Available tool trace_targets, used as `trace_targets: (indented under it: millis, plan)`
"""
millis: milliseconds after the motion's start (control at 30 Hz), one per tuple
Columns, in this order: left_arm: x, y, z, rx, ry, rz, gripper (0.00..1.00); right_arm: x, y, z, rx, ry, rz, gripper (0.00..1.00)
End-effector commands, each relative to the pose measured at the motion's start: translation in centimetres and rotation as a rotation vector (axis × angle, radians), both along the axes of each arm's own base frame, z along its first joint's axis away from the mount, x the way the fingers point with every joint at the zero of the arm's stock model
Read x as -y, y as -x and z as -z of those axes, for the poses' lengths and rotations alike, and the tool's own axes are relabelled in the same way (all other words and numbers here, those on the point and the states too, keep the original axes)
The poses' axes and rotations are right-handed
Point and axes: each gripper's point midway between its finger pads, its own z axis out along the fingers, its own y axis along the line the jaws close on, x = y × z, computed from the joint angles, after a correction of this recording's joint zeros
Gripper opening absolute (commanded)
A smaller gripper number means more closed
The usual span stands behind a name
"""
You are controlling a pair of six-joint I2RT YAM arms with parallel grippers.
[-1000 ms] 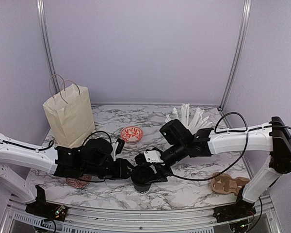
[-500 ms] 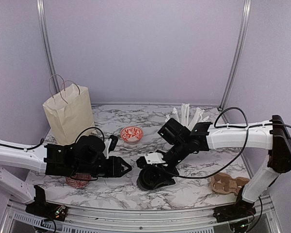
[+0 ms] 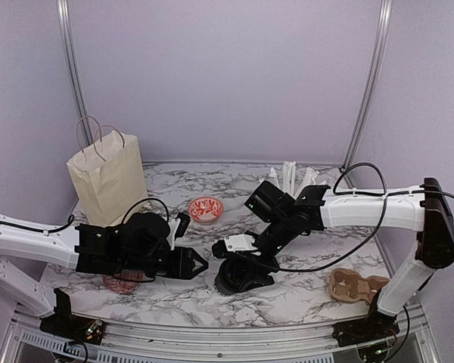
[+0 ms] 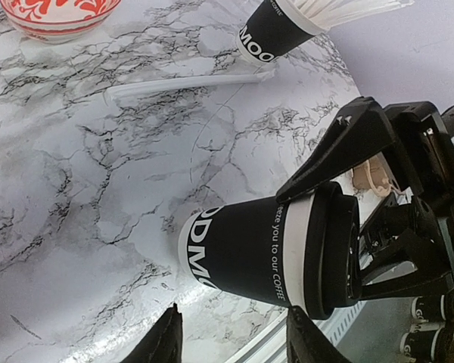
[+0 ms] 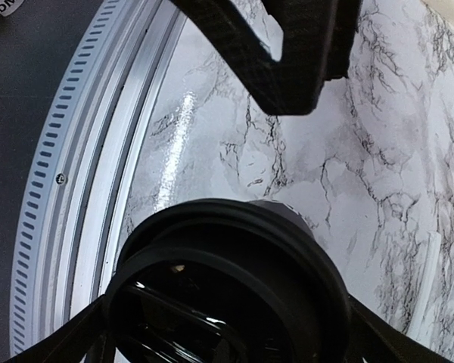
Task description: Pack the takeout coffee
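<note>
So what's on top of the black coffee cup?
A round black lid, held on both sides by the right gripper. It hides the inside of the cup, so any coffee can't be seen.

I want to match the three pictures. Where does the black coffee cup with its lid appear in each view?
Top external: the coffee cup is low in the centre, near the table's front edge.
Left wrist: the coffee cup is at centre right, seen from the side, its lid pointing right.
Right wrist: bottom centre; only the lid shows.
Shared landmark: the marble table beneath it.
</note>
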Motion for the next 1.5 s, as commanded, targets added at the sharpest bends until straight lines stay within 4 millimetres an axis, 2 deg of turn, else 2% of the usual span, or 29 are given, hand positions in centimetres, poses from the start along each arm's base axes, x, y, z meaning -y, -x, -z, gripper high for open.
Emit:
trace_targets:
  millis: [0,100,333,500,633,900,1133,1200,1300,1467]
  plan:
    - [1.1,-0.1,-1.4,0.047,0.031,0.044,0.5,-0.5,-1.0,-1.0,0.01,0.002,0.009,0.97]
    - [1.6,-0.2,-2.3,0.062,0.065,0.047,0.52,-1.7,-1.6,-2.1,-0.017,0.0,0.0,0.98]
    - [0.4,-0.1,-2.4,0.067,0.071,0.025,0.52,-2.7,-2.0,-2.3,-0.035,-0.004,-0.006,0.99]
    - [-0.6,-0.3,-2.3,0.078,0.071,-0.004,0.53,-2.6,-2.2,-3.1,-0.025,-0.009,0.017,0.99]
    - [-0.8,-0.4,-2.0,0.081,0.061,-0.01,0.54,-1.6,-2.4,-3.3,0.004,0.01,0.061,0.99]
    - [-0.1,-0.3,-1.0,0.081,0.031,0.029,0.55,1.5,-1.8,-1.3,-0.002,0.074,0.099,0.99]
    - [1.4,-0.3,-1.4,0.043,0.062,0.028,0.59,1.8,-2.1,0.8,-0.01,0.08,0.125,0.98]
    - [1.6,-0.4,-1.1,0.022,0.061,0.01,0.59,1.7,-1.6,1.2,-0.036,0.076,0.113,0.97]
    - [2.0,-0.4,-0.8,0.001,0.069,0.003,0.6,1.6,-0.2,0.5,-0.077,0.045,0.072,0.96]
    - [1.3,-1.3,-0.6,0.023,0.049,-0.044,0.59,1.6,3.8,0.0,-0.105,0.041,-0.041,0.94]
